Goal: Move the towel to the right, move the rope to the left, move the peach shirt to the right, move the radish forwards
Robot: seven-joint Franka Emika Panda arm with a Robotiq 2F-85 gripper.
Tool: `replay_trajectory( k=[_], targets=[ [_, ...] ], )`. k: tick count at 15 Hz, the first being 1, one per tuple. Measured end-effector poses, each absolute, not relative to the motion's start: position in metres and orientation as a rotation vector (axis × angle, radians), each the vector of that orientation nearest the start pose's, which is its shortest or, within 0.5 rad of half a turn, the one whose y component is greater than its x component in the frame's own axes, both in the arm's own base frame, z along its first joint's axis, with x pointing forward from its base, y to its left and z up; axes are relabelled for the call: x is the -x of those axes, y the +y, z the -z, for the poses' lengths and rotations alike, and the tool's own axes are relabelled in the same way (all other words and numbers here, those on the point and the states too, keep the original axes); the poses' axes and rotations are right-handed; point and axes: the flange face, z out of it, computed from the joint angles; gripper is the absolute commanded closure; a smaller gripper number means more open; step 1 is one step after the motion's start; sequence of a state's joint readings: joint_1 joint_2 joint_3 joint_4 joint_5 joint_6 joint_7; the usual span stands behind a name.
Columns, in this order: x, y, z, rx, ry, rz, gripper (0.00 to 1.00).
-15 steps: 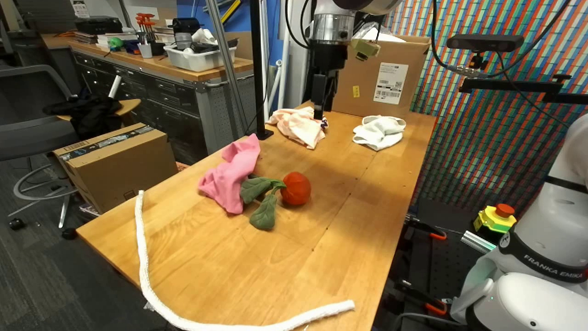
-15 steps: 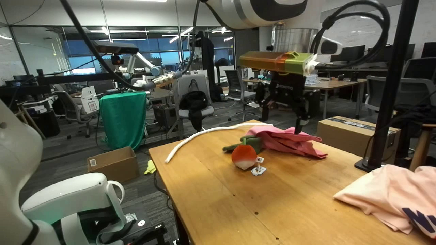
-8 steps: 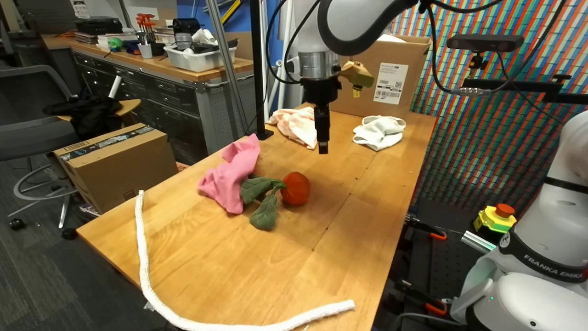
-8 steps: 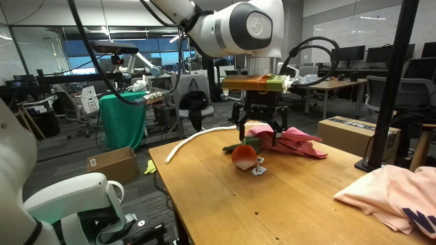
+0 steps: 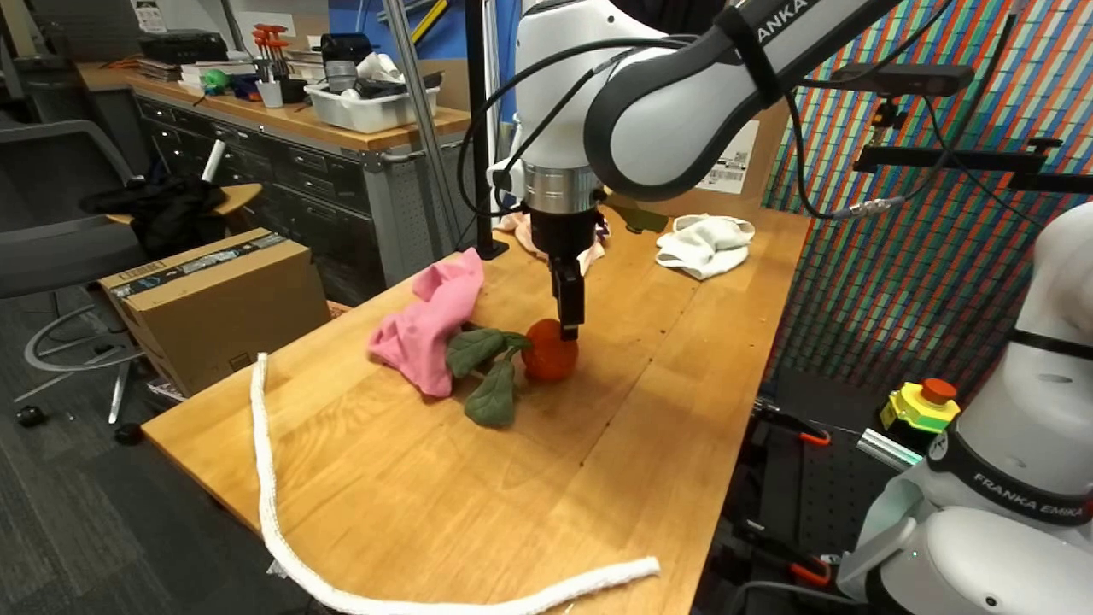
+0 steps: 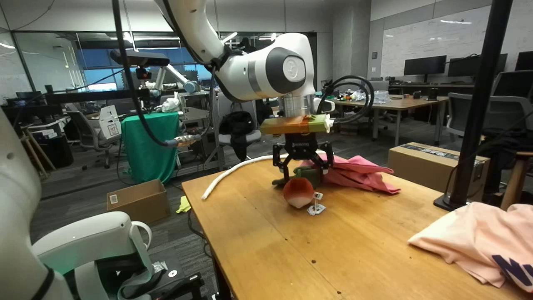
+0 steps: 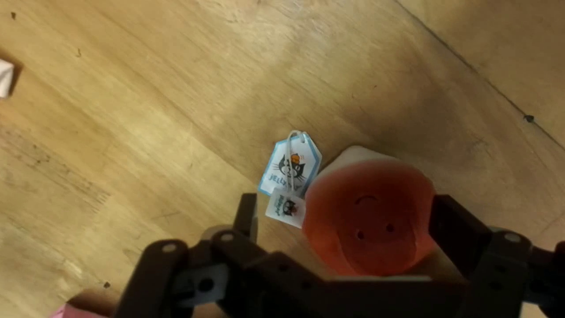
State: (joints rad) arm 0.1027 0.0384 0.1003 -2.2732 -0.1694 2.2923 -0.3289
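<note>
My claw (image 6: 305, 174) is loose, its jaws spread wide, low above the orange-red radish (image 6: 298, 192); in the wrist view it shows between them, closer to the finger (image 7: 461, 234) on the right. (A printed tag (image 7: 281, 167) with a cat face lies just beside it.) Whether I touch the radish, I cannot tell. Ahead of the claw, the pink cloth (image 6: 358, 173) takes up the room toward the far edge of the table (image 6: 266, 250). Well off to my left, the white rope (image 5: 266, 444) curves around the table's end. To my right, a broad run of boards leads to the white cloth (image 5: 704, 246) and, by the far edge, the peach shirt (image 6: 462, 246), near a black post (image 6: 483, 104). The wood is seamed and dotted with dark holes. Around it: grey carpet (image 5: 94, 521), a cardboard box (image 6: 431, 168), green drapery (image 6: 152, 143).
</note>
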Motion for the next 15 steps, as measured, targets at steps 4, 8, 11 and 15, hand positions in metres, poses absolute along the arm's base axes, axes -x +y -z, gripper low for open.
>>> replay_trajectory(
  k=[4,8,11,15],
  targets=[
    [-0.511,0.111,-0.331,3.077,-1.061,-0.004,0.00],
    [-0.511,0.115,-0.325,3.036,-1.025,0.014,0.00],
    [-0.512,0.116,-0.316,2.997,-1.024,0.023,0.00],
    [-0.516,0.112,-0.302,2.982,-1.039,0.022,0.26]
  ],
)
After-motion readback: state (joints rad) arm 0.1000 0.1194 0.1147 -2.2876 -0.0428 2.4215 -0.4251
